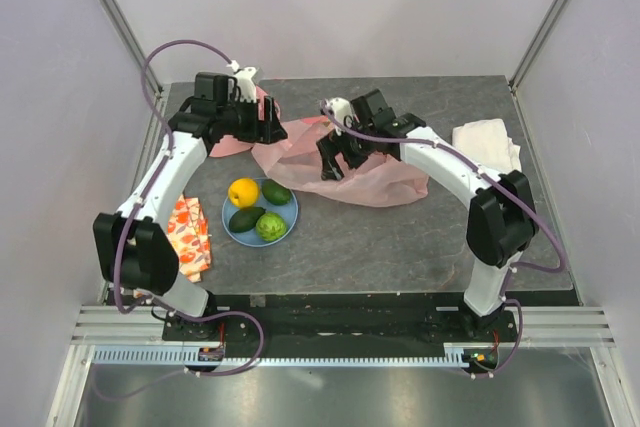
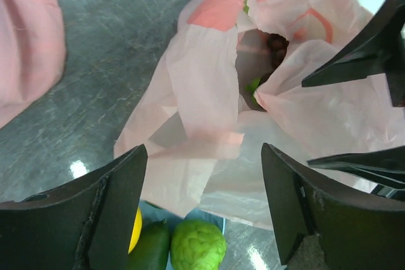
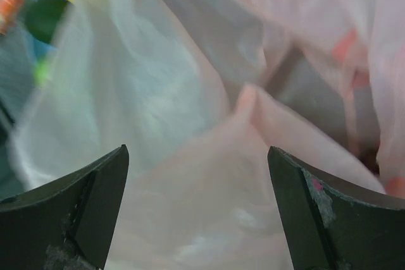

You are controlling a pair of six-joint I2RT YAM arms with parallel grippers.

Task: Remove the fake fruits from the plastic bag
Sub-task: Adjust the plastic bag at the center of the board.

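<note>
Tabletop (image 1: 400,247) layout, nearest to farthest. Blue plate (image 1: 294,213), left of centre, carries a yellow lemon (image 1: 243,192), two dark green avocados (image 1: 246,219) and a green round fruit (image 1: 271,227), packed close together. An orange patterned cloth (image 1: 187,232) lies just beside the plate's left. Beyond the plate sprawls the plastic bag (image 1: 385,182): thin, translucent pink, crumpled, with darker pink print and its mouth gaping. Inside the mouth a dark reddish fruit (image 2: 277,45) and a scrap of green show; any further contents are hidden. Right gripper (image 3: 196,156) hangs over the bag's middle, jaws spread wide and pinching nothing. Left gripper (image 2: 202,156) hovers at the bag's left edge, likewise spread and empty. Opaque pink fabric (image 1: 235,137) lies farther left, and a white cloth (image 1: 487,144) far right.
</note>
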